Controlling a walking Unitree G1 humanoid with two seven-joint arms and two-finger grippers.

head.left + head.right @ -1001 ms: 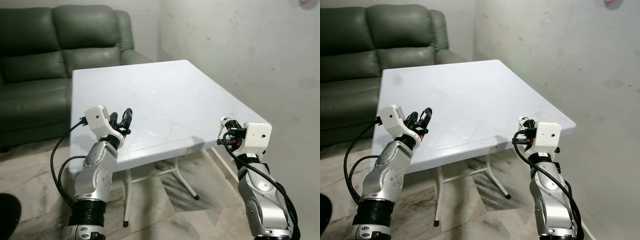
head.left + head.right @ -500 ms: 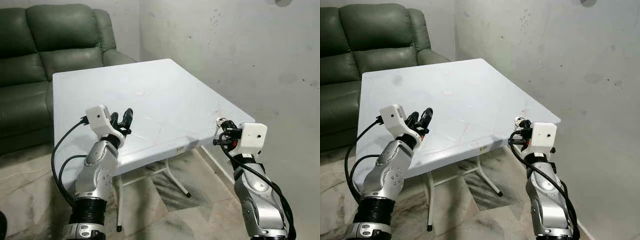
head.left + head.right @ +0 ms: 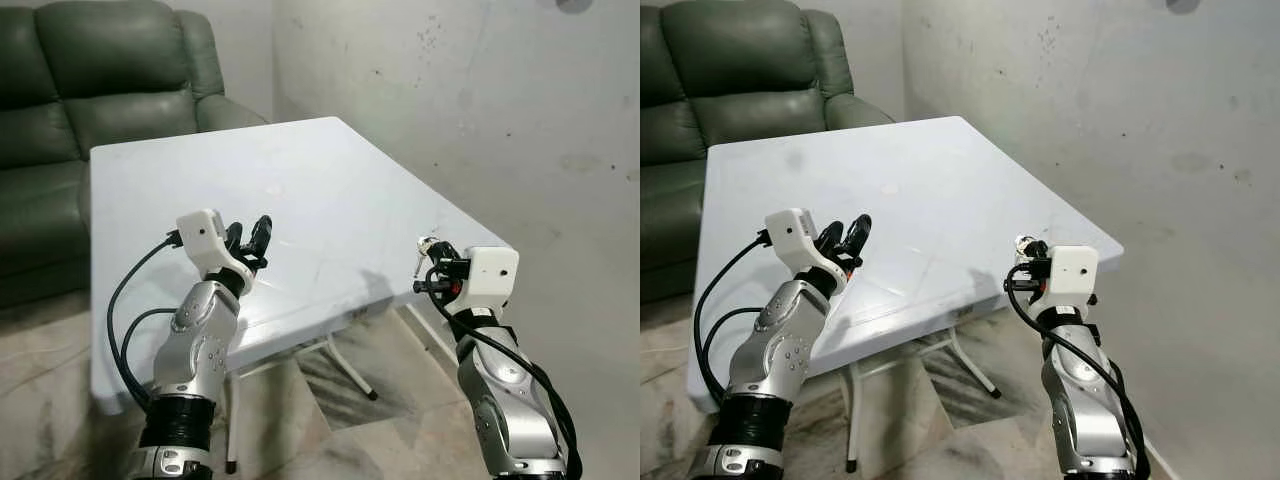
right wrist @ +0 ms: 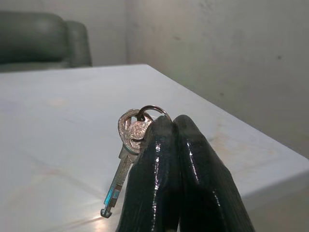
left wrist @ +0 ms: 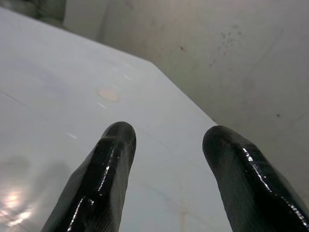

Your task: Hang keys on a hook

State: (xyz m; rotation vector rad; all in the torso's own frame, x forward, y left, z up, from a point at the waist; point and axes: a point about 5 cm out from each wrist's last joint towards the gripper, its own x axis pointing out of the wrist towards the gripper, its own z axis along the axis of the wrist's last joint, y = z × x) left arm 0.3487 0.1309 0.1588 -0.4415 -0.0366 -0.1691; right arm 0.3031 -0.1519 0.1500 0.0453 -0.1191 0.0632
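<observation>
A white, square-topped folding table fills the middle of the head views, with a dark green leather sofa behind it in the upper left of the frame and a stained grey concrete wall running along the right side. The floor below is pale marbled tile.

The right gripper, on its silver arm in the lower right of the frame, hangs just off the table's near right corner. Its two black fingers are pressed tightly together, pinching the thin metal ring of a small bunch of silver keys. In the right wrist view one key hangs down from the ring beside the fingertips, its blade pointing toward the tabletop; whether a second key lies behind it is hard to tell. In the left eye view the keys show as a small metallic glint at the gripper's tip.

The left gripper, in the lower left centre of the frame, is raised over the table's near left portion. Its fingers stand spread apart with nothing between them, the white tabletop visible through the gap.
</observation>
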